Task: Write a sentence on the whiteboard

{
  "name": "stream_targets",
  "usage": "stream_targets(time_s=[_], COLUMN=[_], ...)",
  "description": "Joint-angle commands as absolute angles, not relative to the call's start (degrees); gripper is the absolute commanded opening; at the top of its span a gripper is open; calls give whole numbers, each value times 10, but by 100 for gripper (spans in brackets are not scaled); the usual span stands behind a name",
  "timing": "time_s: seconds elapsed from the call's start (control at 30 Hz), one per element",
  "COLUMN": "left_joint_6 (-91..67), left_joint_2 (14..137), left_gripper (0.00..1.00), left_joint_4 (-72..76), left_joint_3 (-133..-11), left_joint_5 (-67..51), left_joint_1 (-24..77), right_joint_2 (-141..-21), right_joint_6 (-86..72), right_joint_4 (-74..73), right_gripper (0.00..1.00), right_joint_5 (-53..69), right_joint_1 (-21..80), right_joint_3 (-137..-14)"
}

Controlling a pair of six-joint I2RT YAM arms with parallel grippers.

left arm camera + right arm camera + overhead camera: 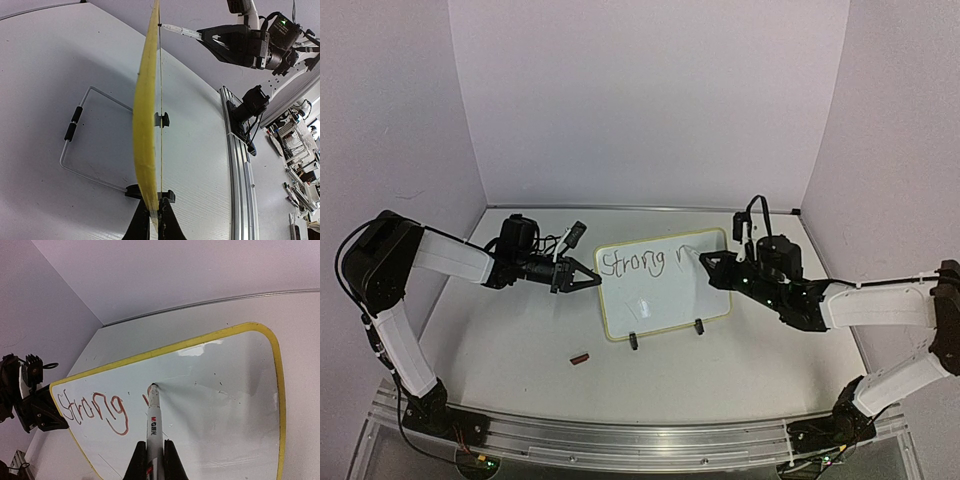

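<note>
The whiteboard (670,300) stands tilted on its wire stand (85,135) at mid-table, held by small black clips (633,341). The sentence (632,263) reads "Strong" plus a first stroke of another letter, in dark red marker; it also shows in the right wrist view (92,410). My left gripper (592,283) is shut on the board's left edge (146,125), seen edge-on in the left wrist view between my fingers (155,210). My right gripper (155,460) is shut on a white marker (154,425), whose tip touches the board (215,405) right of "Strong".
A small red marker cap (580,357) lies on the table in front of the board's left corner. An aluminium rail (640,430) runs along the near edge. Walls close in the back and both sides.
</note>
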State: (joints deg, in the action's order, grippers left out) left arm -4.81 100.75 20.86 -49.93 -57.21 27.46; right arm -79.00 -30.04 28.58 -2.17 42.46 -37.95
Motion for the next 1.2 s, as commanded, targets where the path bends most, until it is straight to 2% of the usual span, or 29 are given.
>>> stream_targets(time_s=[0.0,0.5,1.17], left_joint_6=[-22,-22,-20], left_joint_2=[1004,1002,1004], left_gripper=[0,0,0], left_joint_4=[168,167,165], left_joint_3=[-508,-509,-510], left_joint_5=[-552,-552,-551], left_joint_1=[285,285,287], right_joint_2=[-773,-746,-783], right_joint_6=[-301,-332,-308], right_joint_4=[287,280,306], right_gripper=[0,0,0], right_joint_5=[-44,-19,-45], right_joint_1=[424,424,424], right_joint_3=[-379,-321,-377])
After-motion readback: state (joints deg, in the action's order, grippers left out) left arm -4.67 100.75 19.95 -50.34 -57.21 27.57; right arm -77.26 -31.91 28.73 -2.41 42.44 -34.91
